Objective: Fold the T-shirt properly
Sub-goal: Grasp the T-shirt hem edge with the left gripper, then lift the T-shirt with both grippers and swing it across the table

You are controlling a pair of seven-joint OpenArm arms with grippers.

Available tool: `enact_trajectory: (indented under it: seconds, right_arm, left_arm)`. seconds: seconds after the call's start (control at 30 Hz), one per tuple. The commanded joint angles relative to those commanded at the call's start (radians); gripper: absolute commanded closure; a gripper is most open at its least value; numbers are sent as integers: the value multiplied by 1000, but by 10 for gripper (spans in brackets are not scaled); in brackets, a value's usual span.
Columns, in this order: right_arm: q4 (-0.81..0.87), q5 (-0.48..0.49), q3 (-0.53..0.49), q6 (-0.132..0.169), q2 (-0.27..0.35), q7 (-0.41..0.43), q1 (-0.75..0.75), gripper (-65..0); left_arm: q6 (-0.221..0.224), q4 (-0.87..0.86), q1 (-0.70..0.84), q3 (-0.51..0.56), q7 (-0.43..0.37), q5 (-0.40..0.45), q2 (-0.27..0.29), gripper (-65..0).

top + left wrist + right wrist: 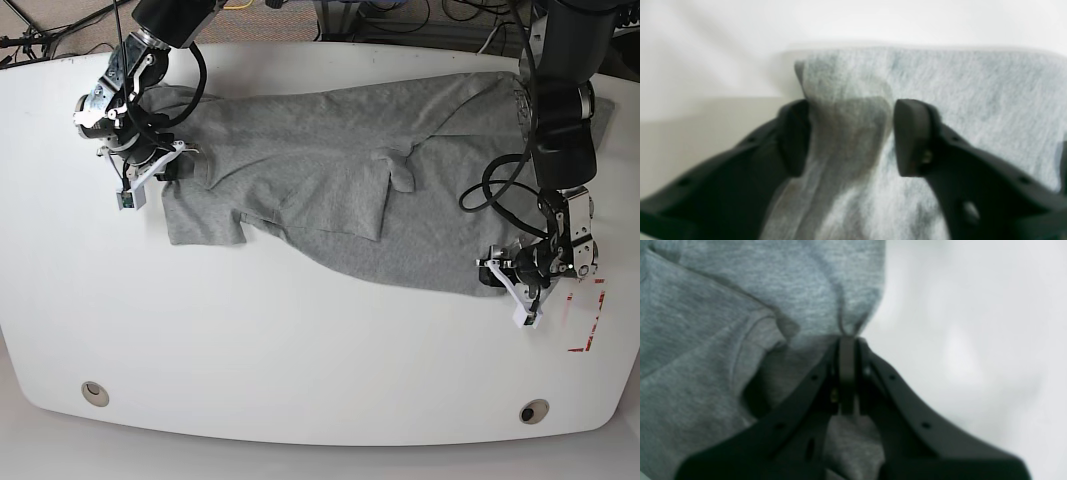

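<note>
The heather-grey T-shirt [330, 190] lies spread and rumpled across the far half of the white table, plain side up, with a small raised fold near its middle. My right gripper [165, 165] is at the shirt's left end. In the right wrist view that gripper [847, 340] is shut on a pinch of the grey cloth [706, 340] at its edge. My left gripper [495, 272] is at the shirt's near right corner. Seen from the left wrist, it [850, 110] is open, its fingers straddling a raised ridge of the cloth [973, 100].
The white table [300, 350] has two round holes near its front edge [95, 392] [533, 411]. Red tape marks [590, 330] lie right of my left gripper. Cables lie on the floor beyond the far edge.
</note>
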Motion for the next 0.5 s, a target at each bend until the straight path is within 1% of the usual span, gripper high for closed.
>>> enact_trajectory:
  seconds: [0.03, 0.1, 0.33, 0.5]
  right_arm:
    - [0, 0, 0, 0, 0, 0, 0, 0]
    - [0, -2, 0, 0, 0, 0, 11, -10]
    - [26, -3, 0, 0, 2, -8, 21, 0]
    - [92, -3, 0, 0, 3, -40, 23, 0]
  left_arm:
    - [0, 0, 0, 0, -2, 0, 0, -42]
    - [0, 0, 0, 0, -2, 0, 0, 0]
    - [-3, 8, 0, 0, 3, -2, 0, 0]
    - [-46, 54, 9, -2, 9, -2, 0, 0]
